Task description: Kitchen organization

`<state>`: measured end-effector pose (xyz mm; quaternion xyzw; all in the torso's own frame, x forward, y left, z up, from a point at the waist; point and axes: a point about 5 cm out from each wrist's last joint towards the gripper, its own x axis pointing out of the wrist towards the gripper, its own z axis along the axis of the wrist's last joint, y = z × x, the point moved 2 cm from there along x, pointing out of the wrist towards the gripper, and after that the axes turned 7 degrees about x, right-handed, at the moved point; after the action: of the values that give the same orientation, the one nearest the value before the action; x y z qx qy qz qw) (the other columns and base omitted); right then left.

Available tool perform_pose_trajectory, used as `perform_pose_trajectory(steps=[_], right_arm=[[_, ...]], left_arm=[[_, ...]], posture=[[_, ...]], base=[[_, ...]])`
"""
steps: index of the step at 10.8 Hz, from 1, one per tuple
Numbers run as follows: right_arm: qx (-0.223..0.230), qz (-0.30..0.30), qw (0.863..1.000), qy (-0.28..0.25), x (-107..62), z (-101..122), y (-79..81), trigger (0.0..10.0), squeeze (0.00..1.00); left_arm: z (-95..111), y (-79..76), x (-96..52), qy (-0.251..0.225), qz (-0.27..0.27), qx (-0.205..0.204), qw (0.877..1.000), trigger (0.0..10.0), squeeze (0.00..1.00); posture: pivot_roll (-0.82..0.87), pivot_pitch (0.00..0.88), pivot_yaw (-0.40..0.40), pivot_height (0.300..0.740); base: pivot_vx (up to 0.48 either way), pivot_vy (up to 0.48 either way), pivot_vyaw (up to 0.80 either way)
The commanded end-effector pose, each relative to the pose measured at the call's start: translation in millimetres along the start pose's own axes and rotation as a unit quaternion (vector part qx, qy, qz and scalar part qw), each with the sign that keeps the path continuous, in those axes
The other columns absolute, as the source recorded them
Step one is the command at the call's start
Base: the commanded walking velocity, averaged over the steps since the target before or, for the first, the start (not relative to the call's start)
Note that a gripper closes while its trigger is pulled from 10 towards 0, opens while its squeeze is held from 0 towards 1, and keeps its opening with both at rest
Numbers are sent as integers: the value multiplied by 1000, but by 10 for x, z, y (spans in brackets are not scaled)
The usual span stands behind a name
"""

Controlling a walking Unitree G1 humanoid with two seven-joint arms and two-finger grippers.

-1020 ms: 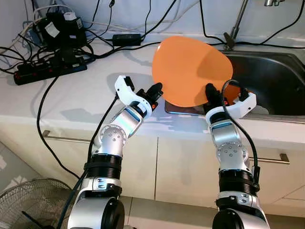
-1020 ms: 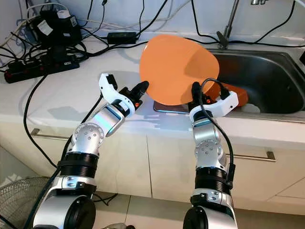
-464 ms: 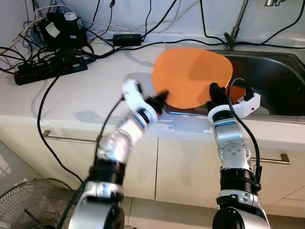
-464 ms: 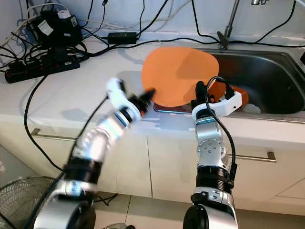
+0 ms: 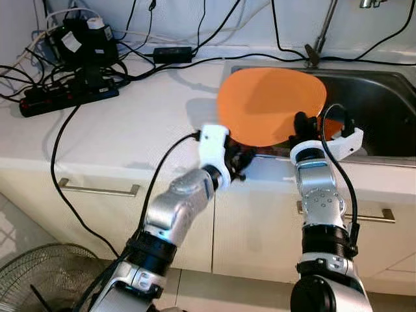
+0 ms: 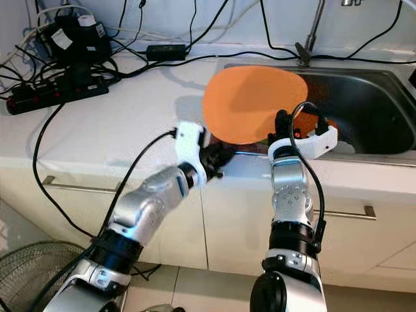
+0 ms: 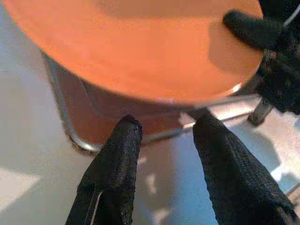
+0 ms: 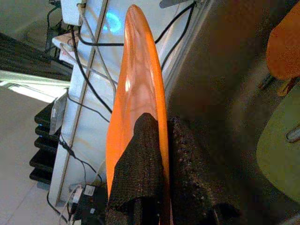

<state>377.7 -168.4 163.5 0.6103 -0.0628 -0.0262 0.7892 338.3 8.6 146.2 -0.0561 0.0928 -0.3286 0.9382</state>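
One orange plate [image 5: 270,104] up, one steel sink [image 5: 377,104], one faucet [image 5: 323,32], one black power strip [image 5: 68,99], one floor fan [image 5: 45,276], two drawer handles [image 5: 97,188].

My right arm rises straight ahead of me, forearm near upright, wrist bent forward. My right gripper [image 5: 300,123] has its two black fingers [image 8: 140,154] pressed together on a thin orange rim, one finger on each face. My left arm reaches forward and inward across my front, elbow bent, forearm slanting toward my right arm. My left gripper [image 5: 242,160] sits just beside and lower than my right wrist; its fingers [image 7: 119,154] stand spread with a gap between them, holding nothing.
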Motion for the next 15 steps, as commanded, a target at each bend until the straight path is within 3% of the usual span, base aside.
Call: perform_pose_trajectory(steps=[1,3,5,6,7,8,11,12,15], right_arm=[[8,17,1000,-17,57,56,123,0,0],[-4,29,998,-50,148,233,193,0,0],[-8,32,996,-82,205,418,244,0,0],[-13,28,995,-97,236,492,252,9333,0],[-22,28,994,-99,245,503,258,10000,0],[-39,30,994,-102,254,510,262,10000,0],[-172,42,977,-117,267,535,312,10000,0],[-252,49,959,-123,284,537,349,10000,0],[-376,67,915,-130,310,509,433,10000,0]], left_arm=[[0,4,-15,-2,0,19,1000,10000,0],[-48,-18,-32,10,-5,71,997,10000,0],[-89,-17,-42,15,-4,84,996,10000,0],[-107,-13,-49,17,-3,91,996,10000,0],[-114,-16,-53,17,-4,92,996,10000,0],[-123,-13,-62,19,-4,98,995,10000,0],[-106,-3,-72,18,-3,102,995,10000,0],[-102,-6,-84,19,-7,108,994,10000,0],[-73,6,-113,18,-5,123,992,10000,0]], posture=[[58,0,69,740],[63,0,68,740],[67,0,64,740],[68,0,63,740],[69,0,63,740],[74,0,63,740],[74,0,65,740],[76,0,64,740],[81,0,62,740]], base=[[0,0,0],[0,0,0],[0,0,0],[0,0,0],[0,0,0],[0,0,0],[0,0,0],[0,0,0],[0,0,0]])
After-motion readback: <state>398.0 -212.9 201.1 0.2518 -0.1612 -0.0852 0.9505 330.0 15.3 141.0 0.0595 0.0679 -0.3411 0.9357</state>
